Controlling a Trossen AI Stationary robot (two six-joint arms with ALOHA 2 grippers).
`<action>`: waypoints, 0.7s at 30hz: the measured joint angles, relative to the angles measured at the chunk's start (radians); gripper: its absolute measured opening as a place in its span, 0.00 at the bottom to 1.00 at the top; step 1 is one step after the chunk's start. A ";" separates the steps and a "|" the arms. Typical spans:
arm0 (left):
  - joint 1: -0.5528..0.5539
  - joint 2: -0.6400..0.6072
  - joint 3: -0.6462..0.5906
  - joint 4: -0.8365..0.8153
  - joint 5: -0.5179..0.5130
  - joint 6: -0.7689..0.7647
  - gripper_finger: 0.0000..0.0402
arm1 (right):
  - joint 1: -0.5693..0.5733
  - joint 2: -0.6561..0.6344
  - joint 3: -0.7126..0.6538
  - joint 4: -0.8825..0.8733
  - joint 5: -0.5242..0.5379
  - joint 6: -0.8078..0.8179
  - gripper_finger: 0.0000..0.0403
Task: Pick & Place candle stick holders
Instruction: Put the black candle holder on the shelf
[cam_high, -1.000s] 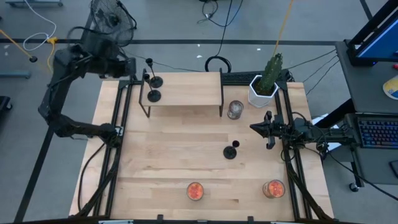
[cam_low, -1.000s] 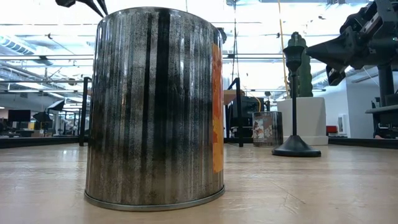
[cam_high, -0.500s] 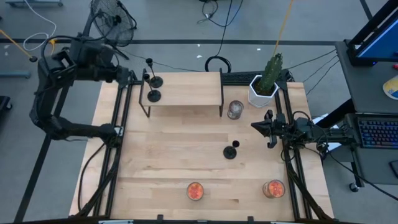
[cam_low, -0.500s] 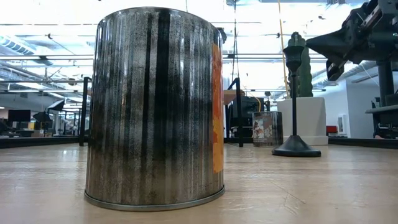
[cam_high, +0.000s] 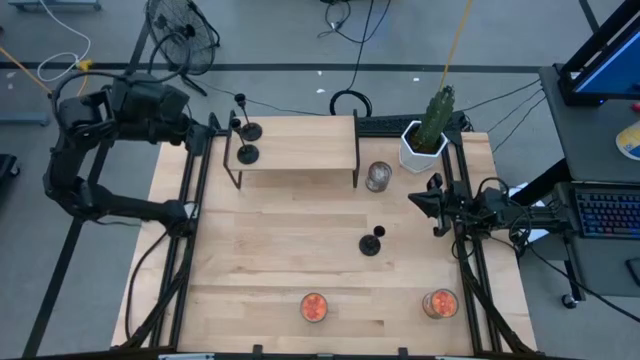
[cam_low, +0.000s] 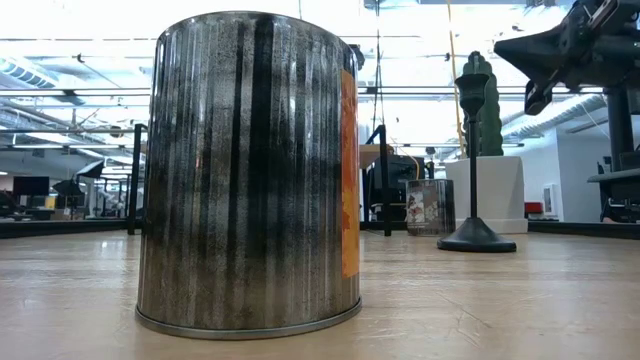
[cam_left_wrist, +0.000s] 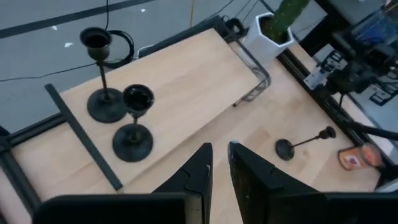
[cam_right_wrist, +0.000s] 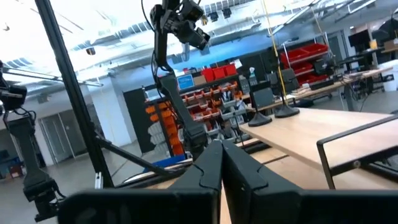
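Note:
Two black candle stick holders (cam_high: 248, 131) (cam_high: 247, 154) stand on their disc bases on the left end of a raised wooden shelf (cam_high: 300, 145). The left wrist view shows them too, the taller (cam_left_wrist: 101, 74) and the shorter (cam_left_wrist: 134, 121). A third holder (cam_high: 371, 243) stands upright on the table, right of centre (cam_low: 473, 150). My left gripper (cam_left_wrist: 219, 163) is high up, off the shelf's left end, narrowly open and empty (cam_high: 210, 128). My right gripper (cam_high: 414, 200) waits at the table's right side, shut and empty (cam_low: 503, 46).
A silvery glass jar (cam_high: 378, 177) stands right of the shelf, with a cactus in a white pot (cam_high: 425, 135) behind it. Two orange-filled jars (cam_high: 314, 307) (cam_high: 439, 302) stand near the front edge; one fills the low view (cam_low: 250, 170). Black rails run along both table sides.
My left arm has risen slightly and moved a little toward the table's front, and its gripper has rolled. The two holders on the shelf have stayed put. My right gripper has tipped its fingertips upward and stays shut.

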 joint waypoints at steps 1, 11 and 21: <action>-0.021 -0.005 -0.005 0.013 -0.018 -0.024 0.14 | 0.000 0.000 0.000 0.003 0.000 -0.001 0.00; -0.324 -0.081 -0.312 0.277 -0.129 -0.147 0.14 | 0.000 0.000 0.000 0.015 0.000 0.176 0.00; -0.544 -0.211 -0.761 0.640 -0.196 -0.286 0.14 | 0.000 0.000 0.000 0.030 0.000 0.230 0.03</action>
